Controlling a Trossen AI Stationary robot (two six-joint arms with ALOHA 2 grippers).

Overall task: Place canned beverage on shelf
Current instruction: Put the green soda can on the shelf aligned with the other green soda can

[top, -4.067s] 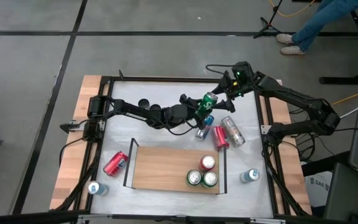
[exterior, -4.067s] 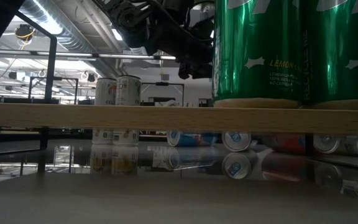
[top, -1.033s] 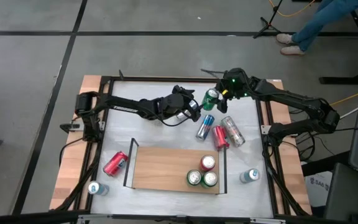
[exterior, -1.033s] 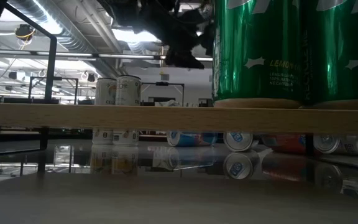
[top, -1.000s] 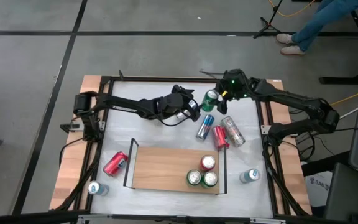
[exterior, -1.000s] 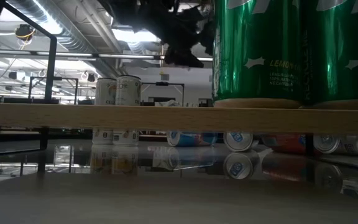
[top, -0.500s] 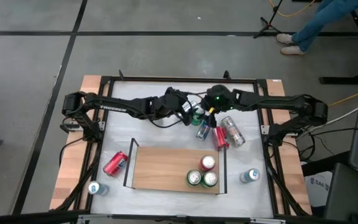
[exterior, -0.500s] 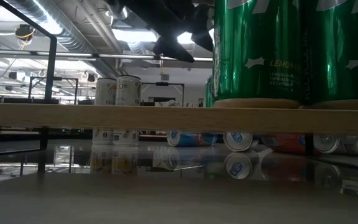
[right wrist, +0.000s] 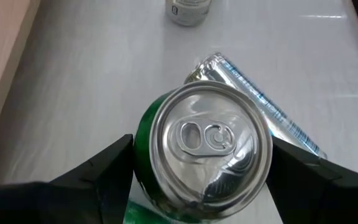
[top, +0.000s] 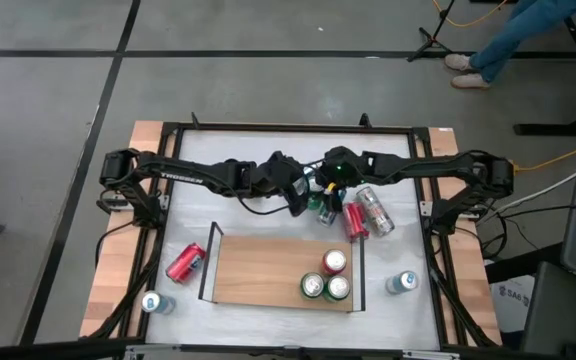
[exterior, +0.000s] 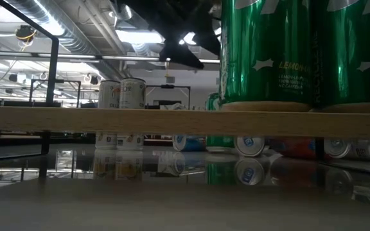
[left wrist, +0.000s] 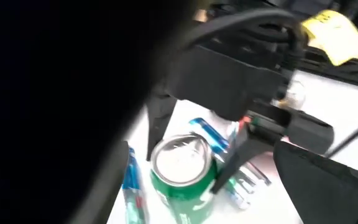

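Green aluminium fills my right wrist view: the green can [right wrist: 207, 158] stands upright between the fingers of my right claw [top: 330, 186], lid up, and by the low view its base looks down on the white bench [top: 258, 148], just behind the shelf [top: 268, 270]. I hold it by its sides so it stays upright for a clean set-down among the three cans [top: 327, 279] already standing at the shelf's right end. My fingers are spread about as wide as the can; whether they are pressing it or have let go, I cannot tell. My left claw [top: 300, 190] hovers just beside it, its fingers spread wide open. Lying cans [top: 364, 215] crowd the bench close by, so I judge any lift must go straight up.
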